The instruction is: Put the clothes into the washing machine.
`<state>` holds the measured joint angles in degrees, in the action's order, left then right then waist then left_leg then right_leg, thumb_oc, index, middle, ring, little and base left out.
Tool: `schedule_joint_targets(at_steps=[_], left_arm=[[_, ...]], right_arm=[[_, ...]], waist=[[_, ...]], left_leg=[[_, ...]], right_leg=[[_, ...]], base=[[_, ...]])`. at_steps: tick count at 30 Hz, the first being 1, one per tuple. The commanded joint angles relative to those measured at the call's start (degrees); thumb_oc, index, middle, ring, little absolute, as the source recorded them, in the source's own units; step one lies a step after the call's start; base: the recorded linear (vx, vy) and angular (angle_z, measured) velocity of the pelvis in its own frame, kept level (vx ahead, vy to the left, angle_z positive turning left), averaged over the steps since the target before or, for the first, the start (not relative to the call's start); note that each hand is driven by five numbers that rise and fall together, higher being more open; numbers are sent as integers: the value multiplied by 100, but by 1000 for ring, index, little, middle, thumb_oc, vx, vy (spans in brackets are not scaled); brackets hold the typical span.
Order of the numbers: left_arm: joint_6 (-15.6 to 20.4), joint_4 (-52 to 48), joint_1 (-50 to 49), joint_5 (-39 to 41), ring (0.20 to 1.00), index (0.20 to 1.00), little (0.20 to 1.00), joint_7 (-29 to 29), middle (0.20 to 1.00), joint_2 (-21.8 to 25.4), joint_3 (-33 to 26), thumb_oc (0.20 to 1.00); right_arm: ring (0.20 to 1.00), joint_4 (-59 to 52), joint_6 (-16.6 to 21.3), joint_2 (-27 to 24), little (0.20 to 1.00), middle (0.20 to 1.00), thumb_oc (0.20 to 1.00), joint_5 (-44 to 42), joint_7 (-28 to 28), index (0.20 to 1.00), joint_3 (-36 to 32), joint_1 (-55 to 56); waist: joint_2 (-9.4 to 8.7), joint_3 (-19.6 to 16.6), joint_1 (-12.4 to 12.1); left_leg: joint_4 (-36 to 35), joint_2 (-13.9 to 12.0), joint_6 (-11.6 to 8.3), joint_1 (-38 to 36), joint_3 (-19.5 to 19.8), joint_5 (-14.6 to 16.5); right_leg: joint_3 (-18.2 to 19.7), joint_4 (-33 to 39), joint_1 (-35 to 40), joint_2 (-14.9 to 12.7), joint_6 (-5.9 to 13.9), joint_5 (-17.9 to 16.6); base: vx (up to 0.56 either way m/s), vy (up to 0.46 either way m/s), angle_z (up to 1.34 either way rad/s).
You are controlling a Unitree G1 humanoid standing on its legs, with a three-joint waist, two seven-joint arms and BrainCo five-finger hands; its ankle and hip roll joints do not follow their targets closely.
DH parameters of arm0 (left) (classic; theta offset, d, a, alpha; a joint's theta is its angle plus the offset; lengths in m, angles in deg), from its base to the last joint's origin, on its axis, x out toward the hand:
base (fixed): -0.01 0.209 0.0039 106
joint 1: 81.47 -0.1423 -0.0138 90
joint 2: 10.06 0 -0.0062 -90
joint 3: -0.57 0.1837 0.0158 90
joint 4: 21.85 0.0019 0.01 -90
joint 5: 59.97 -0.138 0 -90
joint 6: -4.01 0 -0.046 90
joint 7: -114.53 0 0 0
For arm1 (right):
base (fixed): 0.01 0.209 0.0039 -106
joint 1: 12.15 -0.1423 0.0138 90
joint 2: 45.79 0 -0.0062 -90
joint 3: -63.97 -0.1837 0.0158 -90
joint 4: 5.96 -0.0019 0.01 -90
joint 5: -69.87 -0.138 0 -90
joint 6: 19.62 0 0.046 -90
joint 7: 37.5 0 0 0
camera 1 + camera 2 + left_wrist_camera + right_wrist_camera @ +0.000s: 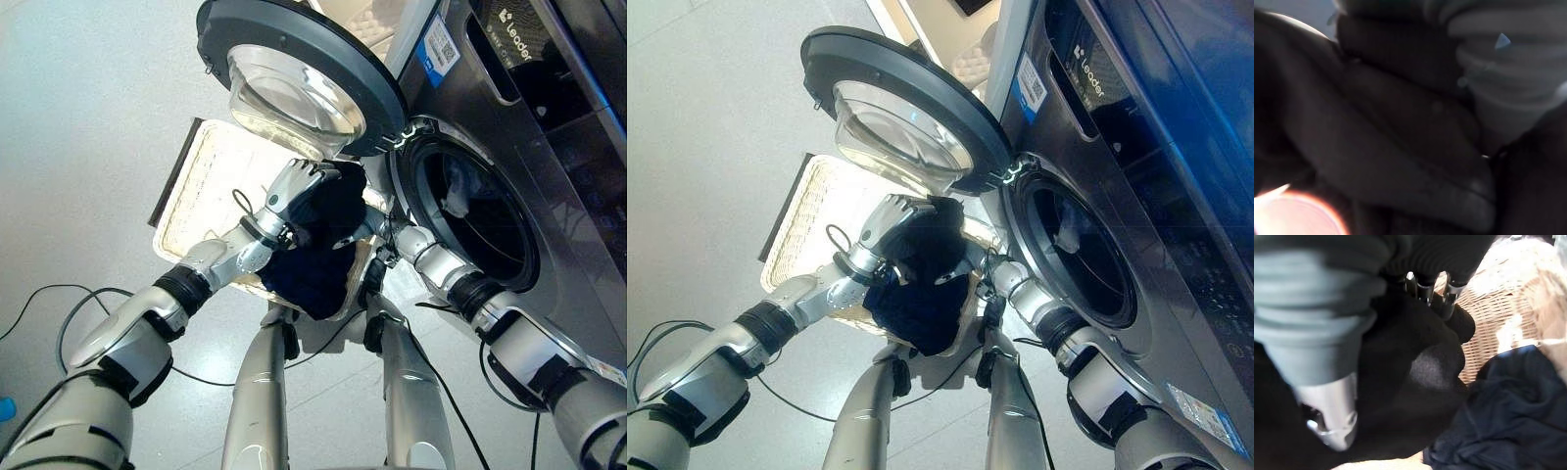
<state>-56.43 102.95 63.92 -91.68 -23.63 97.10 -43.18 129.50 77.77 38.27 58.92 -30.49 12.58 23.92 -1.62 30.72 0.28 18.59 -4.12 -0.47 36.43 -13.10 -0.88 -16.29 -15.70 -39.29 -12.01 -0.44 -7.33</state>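
The washer [549, 127] stands at the right, its door [294, 73] swung open to the left over the basket [211, 186] on the floor [88, 117]. Between basket and drum opening [480, 220], the clothes [318, 245] hang from the left hand [289, 191].

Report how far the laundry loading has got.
Done: the washer door is open, and something pale already lies in the drum. In hand: the left hand holds a dark garment above the wicker basket, beside the opening. Left: move it into the drum.
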Motion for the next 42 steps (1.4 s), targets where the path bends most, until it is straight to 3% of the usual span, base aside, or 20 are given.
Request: schedule_joint_targets(at_steps=[1,7,14,15,16,17,38,39,40,42], left_arm=[[448,-816,310,407,200,200,200,-11,200,-402,-167,200],[381,-826,239,506,200,200,200,-173,200,-472,-143,200],[353,-765,188,629,200,200,200,-252,200,-493,-136,200],[331,-744,165,654,200,200,200,-284,200,-504,-122,200],[328,-734,178,650,200,200,200,-285,200,-503,-125,200],[316,-715,167,628,200,200,200,-277,200,-513,-123,200],[-213,65,52,431,200,200,200,-380,200,-692,-137,200],[-327,161,48,410,940,940,940,-459,940,-700,-133,940],[-349,176,28,409,1000,1000,1000,-459,1000,-710,-124,1000],[-455,250,19,374,1000,1000,1000,-522,1000,-717,-108,1000]], right_arm=[[1000,-181,525,3,1000,1000,1000,-580,-23,1000,-243,-291],[1000,-411,769,165,1000,1000,1000,-1667,177,1000,-446,-259],[1000,-589,1120,306,1000,1000,1000,-2242,159,1000,-623,-207],[476,-670,1294,332,476,476,476,-2491,83,476,-668,-170],[282,-681,1341,339,282,282,282,-2587,88,282,-690,-188],[200,-700,1415,361,200,200,200,-2774,119,200,-725,-184],[200,-896,2456,648,200,200,200,-4012,266,200,-1094,-32],[200,-921,2527,669,200,200,200,-4194,324,200,-1107,14],[200,-924,2534,679,200,200,200,-4235,347,200,-1110,50],[200,-931,2566,705,200,200,200,-4403,437,200,-1137,119]], waist=[[348,-92,-181],[364,-92,-176],[384,-92,-161],[387,-92,-159],[386,-92,-151],[387,-92,-148],[425,-92,21],[424,-92,49],[428,-92,49],[425,-92,81]], left_leg=[[-19,205,-492,51,33,105],[-40,244,-486,20,23,118],[-64,262,-471,43,25,69],[-53,260,-476,11,27,99],[-66,270,-471,38,31,70],[-72,274,-471,35,34,69],[-63,203,-501,23,-102,39],[-60,199,-514,32,-120,36],[-55,191,-519,-1,-125,62],[-65,178,-526,-2,-154,58]], right_leg=[[-148,-249,114,-83,842,384],[-154,-187,137,-65,846,352],[-160,-167,118,-64,826,315],[-155,-165,150,-63,834,331],[-157,-147,126,-65,830,304],[-156,-138,129,-59,832,301],[-80,-99,114,-34,833,264],[-67,-80,111,-22,831,260],[-61,-93,136,-15,837,285],[-47,-76,129,-7,846,278]], base=[[0,0,0],[0,0,0],[0,0,0],[0,0,0],[0,0,0],[0,0,0],[1,3,-1],[16,22,-8],[18,20,-8],[7,13,-5]])
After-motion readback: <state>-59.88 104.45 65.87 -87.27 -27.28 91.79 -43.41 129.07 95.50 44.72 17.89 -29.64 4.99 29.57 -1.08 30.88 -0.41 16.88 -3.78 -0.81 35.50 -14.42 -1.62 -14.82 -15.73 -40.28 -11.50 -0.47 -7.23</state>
